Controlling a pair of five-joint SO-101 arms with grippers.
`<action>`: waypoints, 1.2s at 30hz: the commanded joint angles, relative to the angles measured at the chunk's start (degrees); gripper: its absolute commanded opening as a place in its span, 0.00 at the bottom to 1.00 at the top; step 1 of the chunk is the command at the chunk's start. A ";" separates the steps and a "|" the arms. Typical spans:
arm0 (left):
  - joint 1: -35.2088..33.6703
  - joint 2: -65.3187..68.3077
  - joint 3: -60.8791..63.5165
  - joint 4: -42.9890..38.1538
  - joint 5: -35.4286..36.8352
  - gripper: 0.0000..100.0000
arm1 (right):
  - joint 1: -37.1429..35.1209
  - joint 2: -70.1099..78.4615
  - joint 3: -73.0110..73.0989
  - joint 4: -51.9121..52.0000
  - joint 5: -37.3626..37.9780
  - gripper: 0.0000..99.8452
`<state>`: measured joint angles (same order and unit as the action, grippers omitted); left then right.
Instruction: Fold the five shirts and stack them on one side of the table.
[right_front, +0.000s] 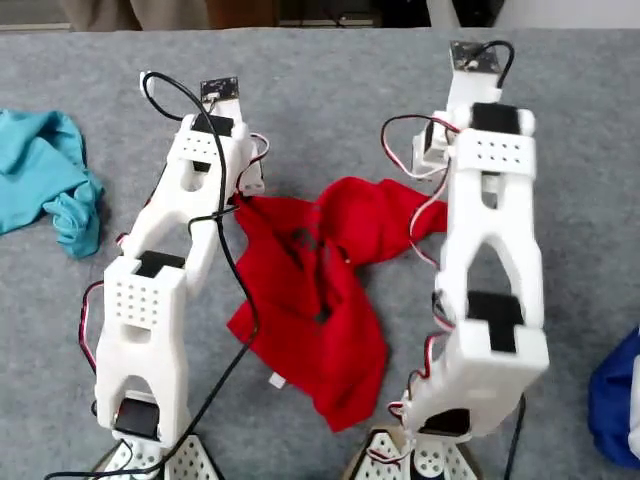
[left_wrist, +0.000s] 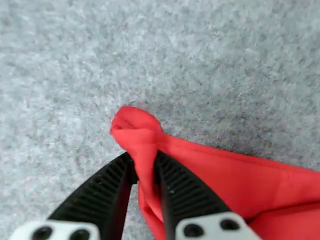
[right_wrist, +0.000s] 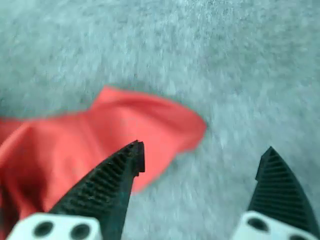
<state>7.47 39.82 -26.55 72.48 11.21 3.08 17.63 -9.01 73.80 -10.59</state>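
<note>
Your table (right_front: 330, 80) ran from side to side under the high camera and out of frame at the near edge. It wore a grey cover (right_front: 570, 70) with a fuzzy, felt-like nap, mottled light and dark. The same grey nap lay close under both of your wrist cameras.

The table's far edge ran straight across the top of the high view. Beyond it you had a narrow strip of room (right_front: 330, 12), mostly dark. A tan shape (right_front: 130, 12) sat at one end and a white patch (right_front: 570, 10) at the other. You could not tell what either was.

The light was even and diffuse, from above. Shadows on the cover were soft-edged and sat close in.
</note>
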 joint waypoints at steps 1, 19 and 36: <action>-0.09 -1.10 -3.25 1.85 -0.70 0.02 | -0.04 6.99 -0.22 -3.78 -2.99 0.35; -0.62 -1.01 -43.78 24.35 -9.41 0.02 | -3.30 19.56 -5.05 1.14 -6.33 0.05; -4.66 -5.85 -67.96 28.31 -15.47 0.02 | -2.51 19.56 -51.47 28.04 -6.15 0.01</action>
<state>4.57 39.38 -92.40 100.26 -2.77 0.53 37.49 -48.84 99.03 -17.19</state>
